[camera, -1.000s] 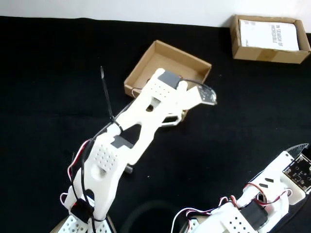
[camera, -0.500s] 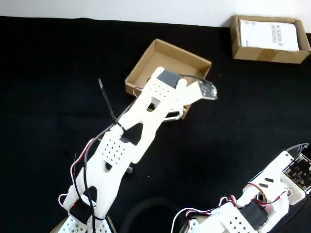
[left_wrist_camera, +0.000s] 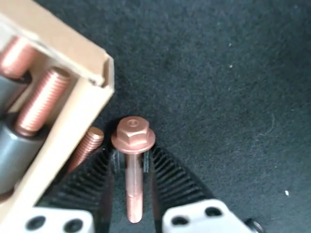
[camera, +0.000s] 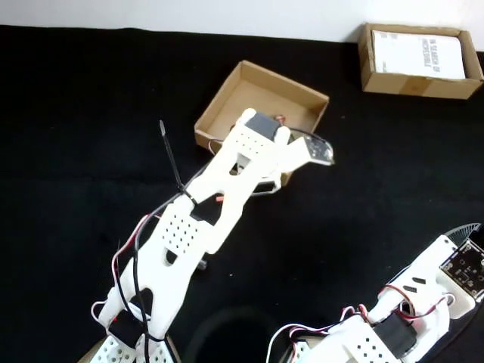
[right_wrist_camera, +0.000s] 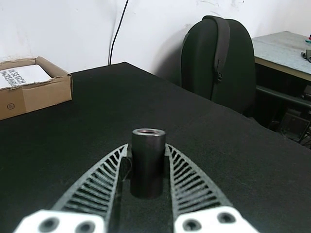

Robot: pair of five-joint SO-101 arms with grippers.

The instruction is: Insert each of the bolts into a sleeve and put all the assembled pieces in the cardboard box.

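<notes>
Down at the table beside cardboard box (camera: pixel 257 91), left gripper (left_wrist_camera: pixel 131 159) pinches bolt (left_wrist_camera: pixel 132 138); right gripper (right_wrist_camera: pixel 147 148) pinches sleeve (right_wrist_camera: pixel 147 167).

Table (camera: pixel 68 91): black surface, with a white strip along its far edge.
Cardboard box (camera: pixel 261 94): open, set askew in the middle.
Left arm (camera: pixel 227 181): white, stretched from the near left edge, with its wrist over the box's near wall.
Right arm (camera: pixel 423 302): near right corner, well apart from that box.
Second box (camera: pixel 412 83): far right corner, holding a printed sheet.
</notes>
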